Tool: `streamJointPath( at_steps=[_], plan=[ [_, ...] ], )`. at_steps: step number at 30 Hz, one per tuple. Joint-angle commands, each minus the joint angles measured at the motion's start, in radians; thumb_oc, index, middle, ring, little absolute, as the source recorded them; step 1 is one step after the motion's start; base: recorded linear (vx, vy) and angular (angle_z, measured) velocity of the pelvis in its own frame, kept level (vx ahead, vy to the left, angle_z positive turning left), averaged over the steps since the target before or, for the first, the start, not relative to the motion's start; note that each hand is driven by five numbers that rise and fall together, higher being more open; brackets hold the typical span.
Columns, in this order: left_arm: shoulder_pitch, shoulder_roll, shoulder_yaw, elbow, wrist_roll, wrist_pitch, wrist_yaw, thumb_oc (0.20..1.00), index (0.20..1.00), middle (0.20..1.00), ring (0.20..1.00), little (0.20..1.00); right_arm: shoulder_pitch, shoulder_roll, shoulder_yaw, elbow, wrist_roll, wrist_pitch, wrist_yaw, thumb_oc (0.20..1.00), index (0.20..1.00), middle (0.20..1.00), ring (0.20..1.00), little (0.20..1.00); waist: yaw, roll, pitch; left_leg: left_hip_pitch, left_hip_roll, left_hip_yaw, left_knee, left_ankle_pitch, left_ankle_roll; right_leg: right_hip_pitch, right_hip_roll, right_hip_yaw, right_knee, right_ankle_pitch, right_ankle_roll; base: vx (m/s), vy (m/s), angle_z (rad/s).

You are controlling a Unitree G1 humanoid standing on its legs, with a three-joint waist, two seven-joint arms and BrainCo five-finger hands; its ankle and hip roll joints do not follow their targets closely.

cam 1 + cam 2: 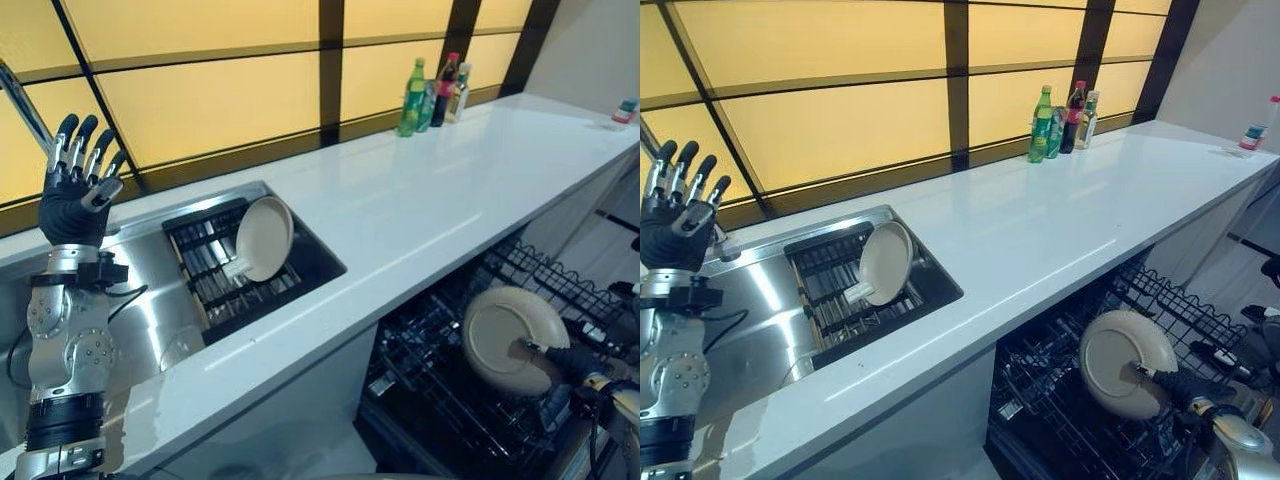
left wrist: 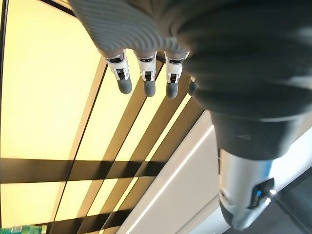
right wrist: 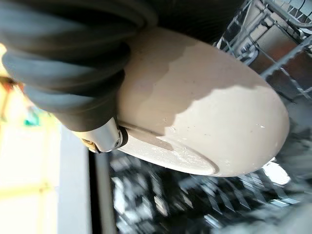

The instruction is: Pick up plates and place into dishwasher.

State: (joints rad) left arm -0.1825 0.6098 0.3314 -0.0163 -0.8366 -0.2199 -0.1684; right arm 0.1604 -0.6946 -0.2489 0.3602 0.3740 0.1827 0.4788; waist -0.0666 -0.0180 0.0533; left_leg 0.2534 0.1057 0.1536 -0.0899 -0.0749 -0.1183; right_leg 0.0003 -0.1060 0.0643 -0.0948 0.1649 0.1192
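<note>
Item one: round cream ceramic plate [image 1: 1127,362], held on edge above the black wire rack of the open dishwasher [image 1: 1200,300], its underside turned up and toward the counter, its plane tilted rather than flat; being round, it has no long axis to report. The right hand [image 1: 1185,385] grips it at the lower right rim, thumb laid across the underside with fingers curled behind; the right wrist view shows the plate's [image 3: 204,122] pale underside pressed against the hand's dark ribbed cover [image 3: 73,63], with rack wires beyond. Item two: second round cream plate [image 1: 264,238], standing on edge in the black slatted drain rack [image 1: 215,275] inside the stainless steel sink [image 1: 150,300], face turned toward the camera and leaning slightly. Item three: left hand [image 1: 75,185], raised upright above the sink's left end, palm empty, fingers [image 2: 146,80] straight and spread loosely, holding nothing. Surface: long glossy white countertop [image 1: 450,190] running to the far right, the sink sunk into its left part, the dishwasher opening below its front edge. Room: wall of amber-lit panels [image 1: 200,100] divided by dark frames behind the counter. Sundries: green plastic bottle [image 1: 411,97], dark bottle with red cap [image 1: 445,88] and clear pale bottle [image 1: 459,92], grouped at the back of the counter; a small container [image 1: 626,110] at the far right end. Labels too small to read.
</note>
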Motion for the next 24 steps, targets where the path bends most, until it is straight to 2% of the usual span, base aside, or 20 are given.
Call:
streamJointPath(
  at_steps=[1,8,13,19,24],
  plan=[
    [-0.068,0.086,-0.069,0.018,0.045,-0.032,0.012,1.000,1.000,1.000,1.000,1.000,-0.088,-0.095,0.045,0.028,-0.055,-0.029,0.073,0.200,0.200,0.200,0.200,0.200,-0.006,-0.028,-0.035,-0.111,-0.047,-0.049,0.003,0.049,0.050,0.118,0.022,-0.093,0.008,-0.128,-0.013,0.01,-0.064,0.01],
    [-0.045,0.090,-0.063,0.011,0.044,-0.032,0.007,1.000,1.000,1.000,1.000,1.000,-0.089,-0.101,0.136,0.023,-0.173,-0.005,0.176,0.200,0.200,0.200,0.200,0.200,0.008,-0.029,-0.032,-0.113,-0.041,-0.060,0.003,0.055,0.047,0.122,0.028,-0.097,0.008,-0.133,-0.018,0.01,-0.046,0.04],
    [-0.040,0.091,-0.066,0.001,0.047,-0.023,-0.002,1.000,1.000,1.000,1.000,1.000,-0.087,-0.098,0.196,0.029,-0.256,-0.015,0.240,0.200,0.200,0.200,0.200,0.200,0.015,-0.027,-0.032,-0.117,-0.039,-0.065,0.003,0.060,0.045,0.122,0.029,-0.100,0.008,-0.134,-0.019,0.01,-0.022,0.00],
    [-0.037,0.084,-0.081,-0.006,0.056,-0.025,0.001,1.000,1.000,1.000,1.000,1.000,-0.083,-0.081,0.284,0.013,-0.346,-0.036,0.258,0.200,0.200,0.200,0.200,0.200,0.017,-0.018,-0.025,-0.120,-0.040,-0.071,0.003,0.065,0.045,0.123,0.032,-0.096,0.008,-0.137,-0.021,0.00,0.000,0.00],
    [-0.033,0.060,-0.083,-0.019,0.067,-0.024,-0.001,1.000,1.000,1.000,1.000,1.000,-0.077,-0.028,0.346,0.022,-0.424,-0.016,0.233,0.200,0.200,0.200,0.200,0.200,0.021,-0.010,-0.029,-0.119,-0.043,-0.079,0.003,0.066,0.047,0.129,0.032,-0.093,0.008,-0.143,-0.022,0.00,0.000,0.00]
  ],
)
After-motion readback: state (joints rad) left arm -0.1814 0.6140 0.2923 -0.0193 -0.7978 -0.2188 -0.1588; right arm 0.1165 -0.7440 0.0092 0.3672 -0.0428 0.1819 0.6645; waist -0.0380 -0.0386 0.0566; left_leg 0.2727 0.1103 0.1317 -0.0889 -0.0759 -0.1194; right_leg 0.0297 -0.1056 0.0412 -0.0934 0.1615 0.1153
